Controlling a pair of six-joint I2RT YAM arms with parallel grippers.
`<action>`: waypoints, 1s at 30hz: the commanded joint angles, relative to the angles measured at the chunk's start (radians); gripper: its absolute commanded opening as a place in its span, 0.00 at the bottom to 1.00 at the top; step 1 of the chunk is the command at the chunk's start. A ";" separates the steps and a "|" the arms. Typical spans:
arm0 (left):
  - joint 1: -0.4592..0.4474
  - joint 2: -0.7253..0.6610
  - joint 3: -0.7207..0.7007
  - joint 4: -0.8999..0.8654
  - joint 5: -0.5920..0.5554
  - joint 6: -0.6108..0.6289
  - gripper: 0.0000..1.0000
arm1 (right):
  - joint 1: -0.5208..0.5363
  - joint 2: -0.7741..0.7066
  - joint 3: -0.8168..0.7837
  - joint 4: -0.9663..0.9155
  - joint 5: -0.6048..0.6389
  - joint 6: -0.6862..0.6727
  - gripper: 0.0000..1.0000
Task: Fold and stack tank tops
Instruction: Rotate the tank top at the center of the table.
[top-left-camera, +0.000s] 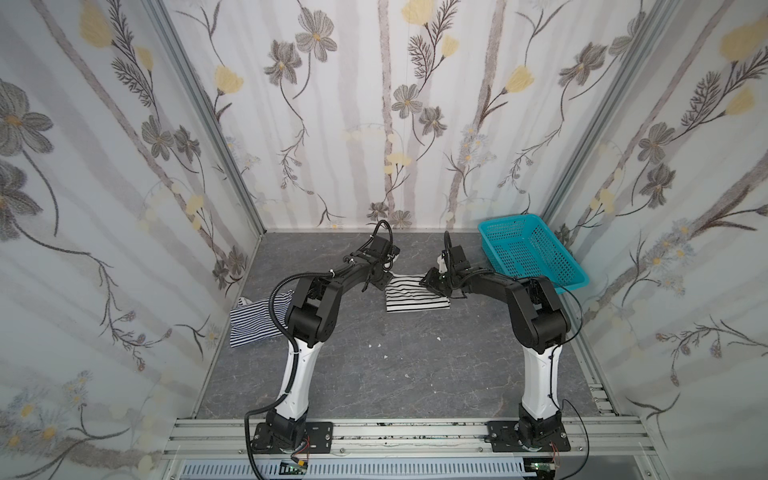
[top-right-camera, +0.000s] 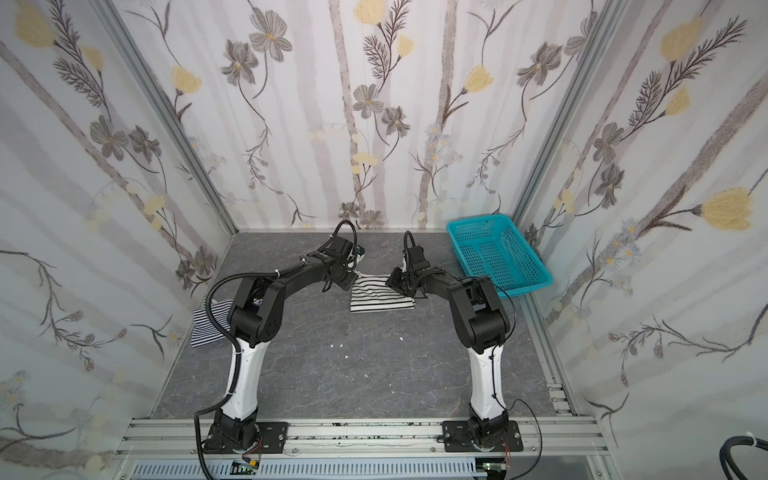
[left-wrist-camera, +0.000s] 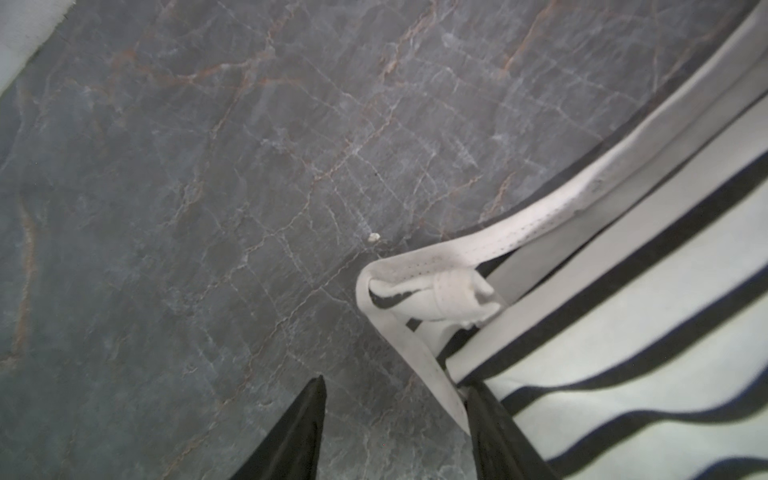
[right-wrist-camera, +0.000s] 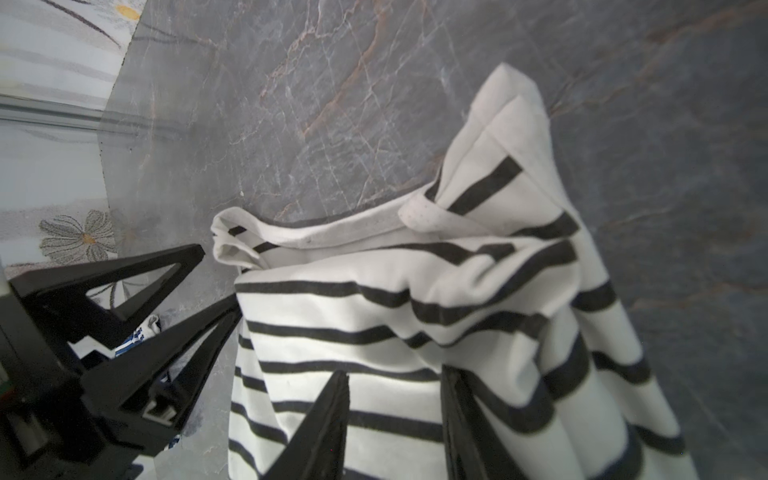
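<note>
The white tank top with wide black stripes lies folded on the table's far middle. The navy fine-striped tank top lies rumpled at the left, partly behind the left arm. My left gripper is open at the white top's far left corner, bare table between its fingers, a white strap beside one finger. My right gripper is open just over the white top's bunched far right corner. The left gripper also shows in the right wrist view.
A teal perforated basket stands at the far right corner, close behind the right arm. Flowered walls close in the grey marble table on three sides. Small white specks lie mid-table.
</note>
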 joint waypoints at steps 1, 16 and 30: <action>0.005 -0.020 0.015 -0.009 -0.021 -0.012 0.59 | 0.003 -0.064 -0.034 0.052 0.002 0.010 0.41; 0.007 -0.234 -0.163 -0.013 0.306 -0.137 0.67 | -0.004 -0.077 -0.037 0.076 -0.001 0.009 0.44; -0.026 -0.172 -0.261 -0.013 0.386 -0.142 0.68 | -0.009 -0.040 -0.076 0.100 -0.002 0.049 0.44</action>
